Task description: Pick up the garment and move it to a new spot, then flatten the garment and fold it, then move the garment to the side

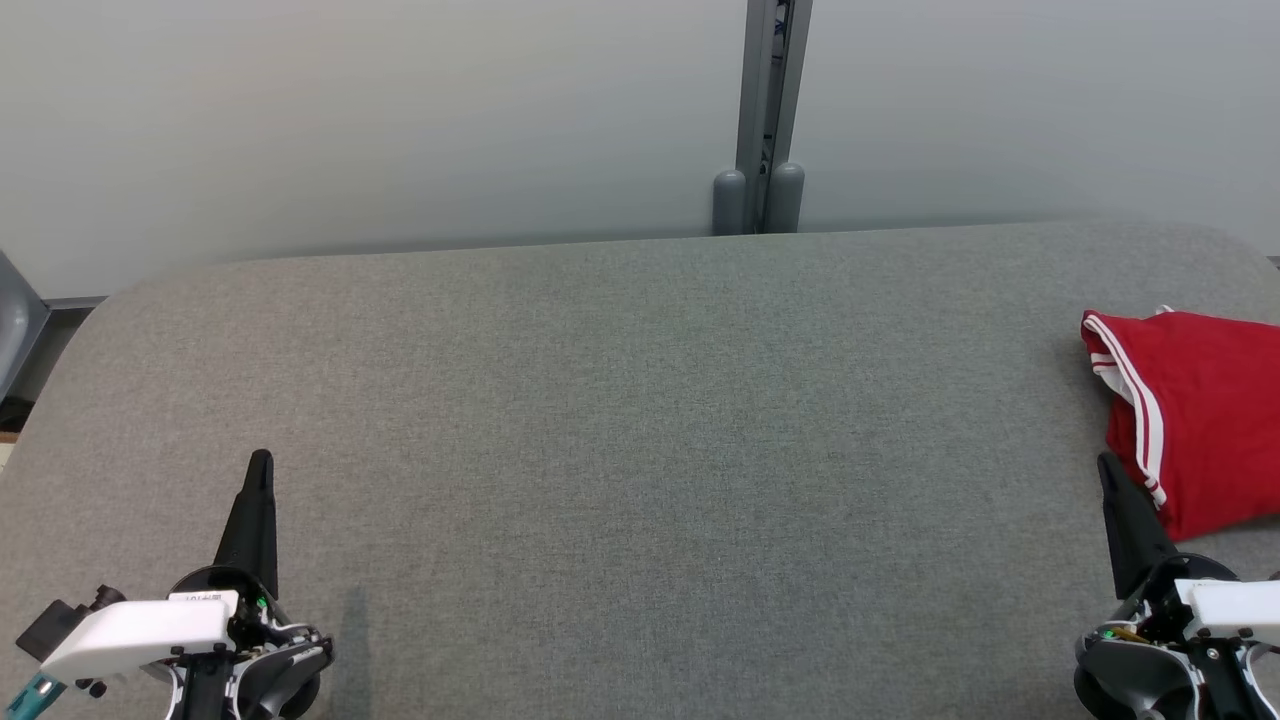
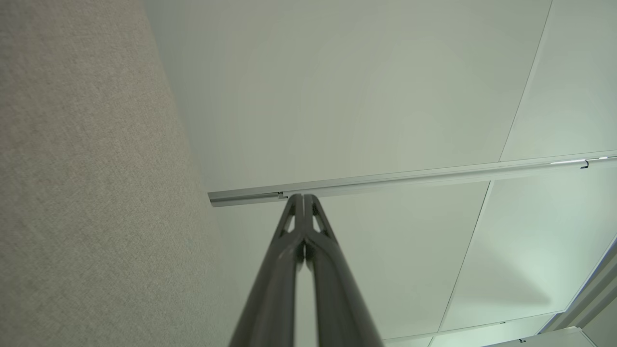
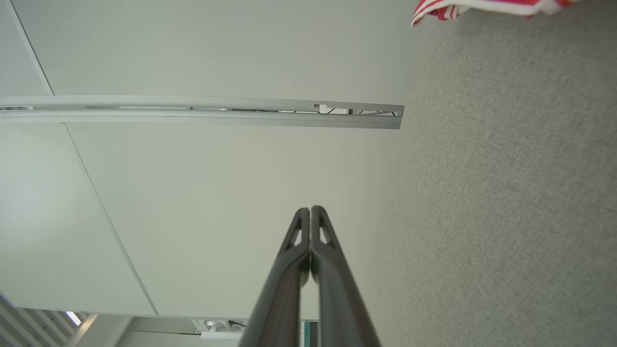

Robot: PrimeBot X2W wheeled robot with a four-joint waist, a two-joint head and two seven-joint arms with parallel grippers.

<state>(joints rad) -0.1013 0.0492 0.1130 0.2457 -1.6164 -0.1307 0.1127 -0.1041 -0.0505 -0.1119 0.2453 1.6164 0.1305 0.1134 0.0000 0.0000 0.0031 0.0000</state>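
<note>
The garment [image 1: 1195, 410] is red with white stripes along its edge, folded into a compact shape at the far right of the grey table [image 1: 620, 420], partly cut off by the head view's edge. A strip of the garment [image 3: 487, 6] peeks in at the top of the right wrist view. My right gripper [image 1: 1105, 462] is shut and empty, its tip just beside the garment's near left edge. My left gripper [image 1: 260, 458] is shut and empty at the lower left, far from the garment. Both pairs of fingers press together in the left wrist view [image 2: 302, 196] and the right wrist view [image 3: 310, 209].
A pale wall [image 1: 400, 110] runs behind the table, with a grey vertical post [image 1: 768, 120] at its middle. The table's rounded left corner [image 1: 100, 310] drops off beside a grey object [image 1: 15, 320].
</note>
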